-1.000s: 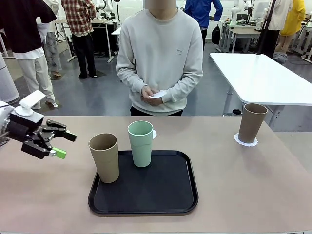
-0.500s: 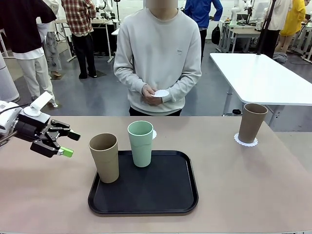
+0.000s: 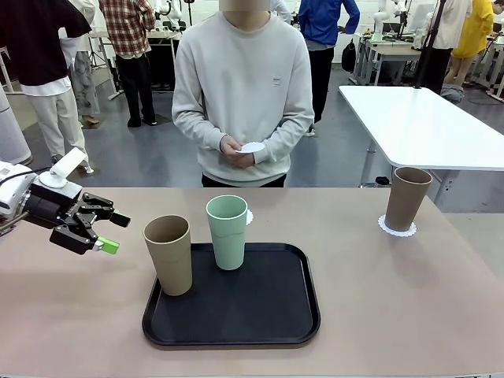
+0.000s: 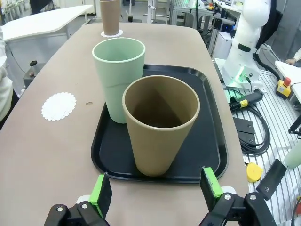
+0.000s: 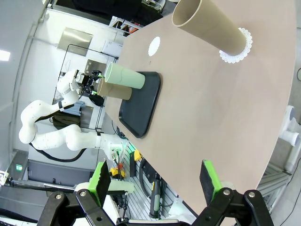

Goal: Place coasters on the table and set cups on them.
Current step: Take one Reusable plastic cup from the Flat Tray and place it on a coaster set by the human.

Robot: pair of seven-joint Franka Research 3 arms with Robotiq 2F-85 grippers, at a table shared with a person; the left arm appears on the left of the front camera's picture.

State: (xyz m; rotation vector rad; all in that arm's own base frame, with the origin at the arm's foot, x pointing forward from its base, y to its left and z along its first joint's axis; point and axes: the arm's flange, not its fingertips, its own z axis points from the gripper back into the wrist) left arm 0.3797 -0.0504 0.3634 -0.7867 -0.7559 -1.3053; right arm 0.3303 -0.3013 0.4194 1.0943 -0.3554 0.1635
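Note:
A black tray (image 3: 236,319) on the beige table (image 3: 394,299) carries one tan cup (image 3: 168,253) and the mint cup (image 3: 227,231). My left gripper (image 3: 116,233) hovers open just left of that tan cup (image 4: 160,125), its fingers (image 4: 210,181) wider than the cup. Another tan cup (image 3: 407,197) stands on a coaster (image 3: 397,229) at the far right. A bare coaster (image 4: 59,106) lies on the table behind the mint cup (image 4: 119,70). The person's hands hold one more coaster (image 3: 252,147). My right gripper (image 5: 155,181) is open and empty, far from the coastered cup (image 5: 209,23).
The person stands at the table's far edge, behind the tray. A white table (image 3: 417,118) sits beyond the right corner. The right arm's base (image 4: 244,47) and cables lie off the table edge beside the tray.
My left gripper moved a little toward the tan cup on the tray, then held still. The person shifted slightly to the left with the coaster in hand.

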